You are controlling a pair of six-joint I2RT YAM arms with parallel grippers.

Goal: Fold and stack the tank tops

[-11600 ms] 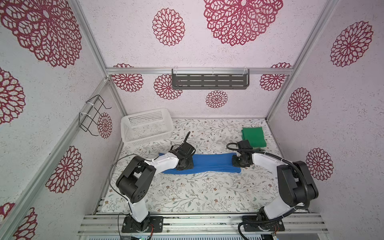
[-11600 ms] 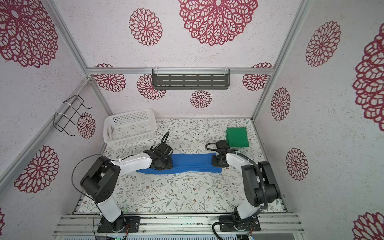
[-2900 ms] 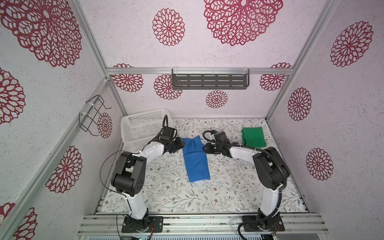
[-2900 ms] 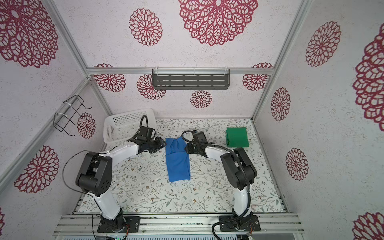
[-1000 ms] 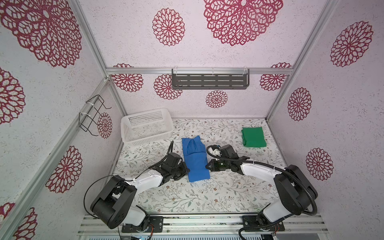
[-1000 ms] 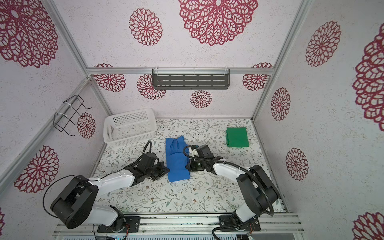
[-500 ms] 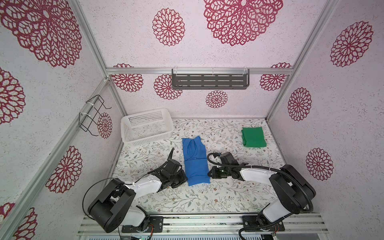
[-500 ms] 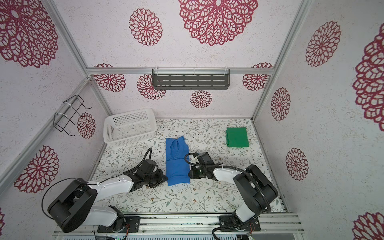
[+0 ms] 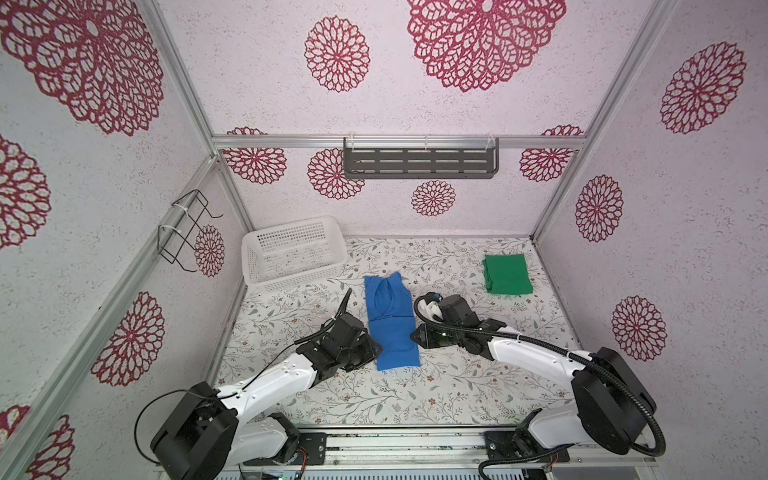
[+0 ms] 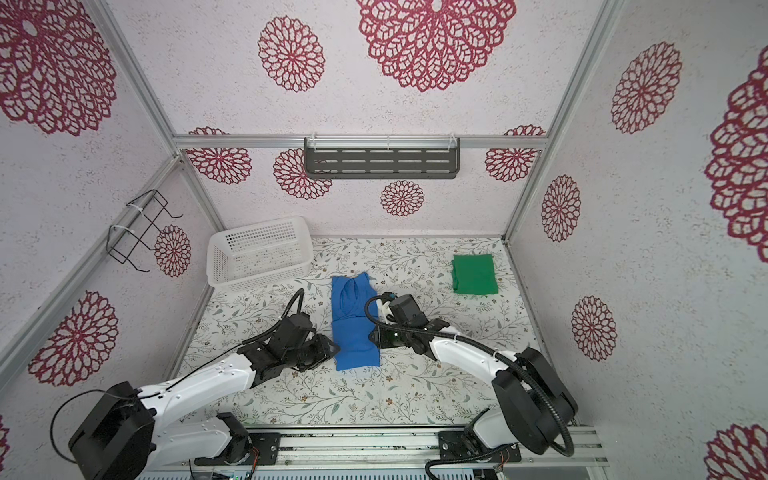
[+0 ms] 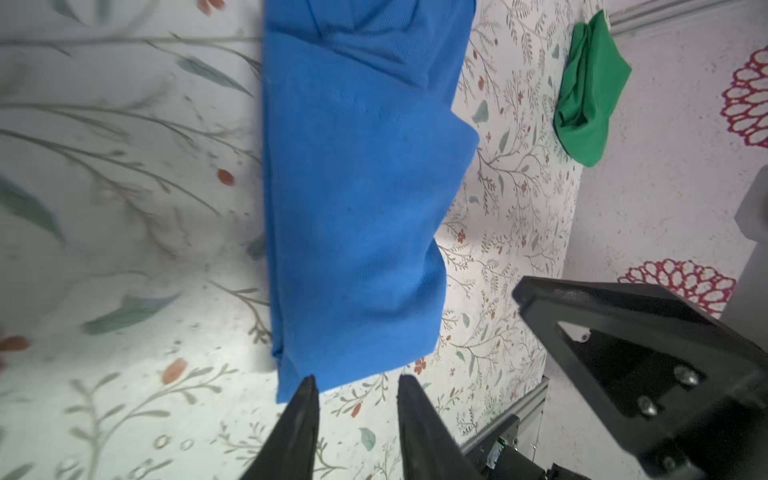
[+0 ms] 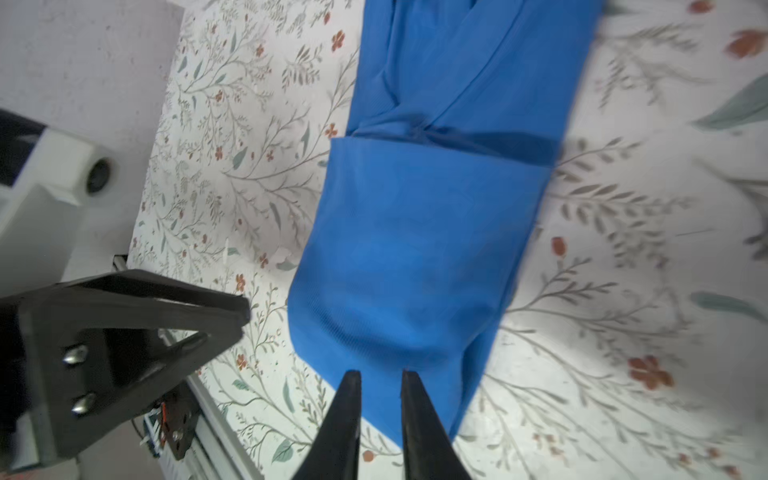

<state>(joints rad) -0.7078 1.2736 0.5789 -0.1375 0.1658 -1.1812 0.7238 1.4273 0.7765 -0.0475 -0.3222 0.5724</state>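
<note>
Blue tank top (image 9: pixel 390 324) lies on the worktop (image 9: pixel 415 390) as a long folded strip. Green tank top (image 9: pixel 507 274) sits folded, well apart to its far right, awaiting stacking. Left tool (image 11: pixel 357 384) and right tool (image 12: pixel 380 376) flank its near half, both released, apparently readying the crosswise fold

Both my arms are stretched forward and low, forearms angled inward toward the middle. My left gripper (image 9: pixel 374 348) and right gripper (image 9: pixel 417 336) face each other, tips near but apart. Left wrist view: the left one's jaws are parted, with a clear gap between the black fingers (image 11: pixel 299 424). Right wrist view: jaws parted too, gap narrower, fingers (image 12: pixel 419 415) close to parallel. Each wrist camera sees the opposite gripper side-on.
</note>
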